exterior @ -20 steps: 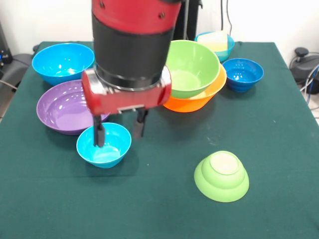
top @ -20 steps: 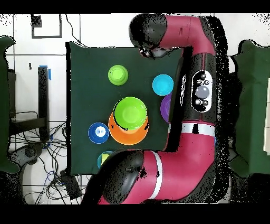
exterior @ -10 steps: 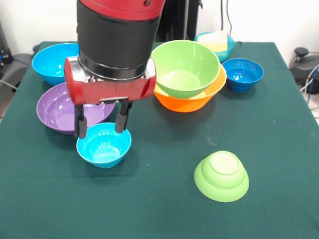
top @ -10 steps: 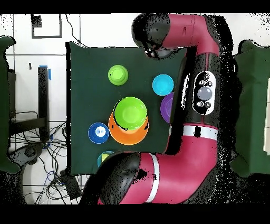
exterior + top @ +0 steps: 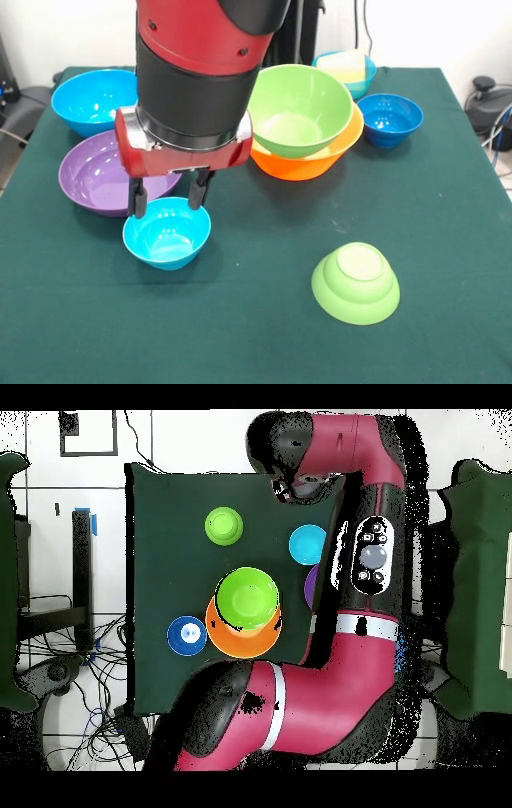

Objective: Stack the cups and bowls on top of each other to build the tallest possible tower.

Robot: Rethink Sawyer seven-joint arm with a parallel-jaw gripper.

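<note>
Where the arm [image 5: 200, 72] comes down over the green desk [image 5: 264, 336], we see the pincer [image 5: 164, 200] spread open, gripping nothing, its two fingers [image 5: 138, 200] hanging well above the desk, nearer the camera than the small light blue bowl [image 5: 166, 233]. The tips do not touch that bowl. This bowl sits upright, just in front of the purple bowl [image 5: 96, 172], which the wrist partly hides. Behind the purple one stands the large blue bowl [image 5: 92, 100]. Right of the arm, the large lime bowl [image 5: 296, 108] nests tilted inside the orange bowl [image 5: 308, 164]. Beside them sits the dark blue bowl [image 5: 390, 118], upright and alone. At the far edge we note another light blue bowl [image 5: 364, 70] holding a pale yellow block [image 5: 344, 66]. The small lime bowl [image 5: 355, 282] lies upside down, well apart from the rest, near the front. In the overhead view the arm covers the purple bowl's side of the desk.
</note>
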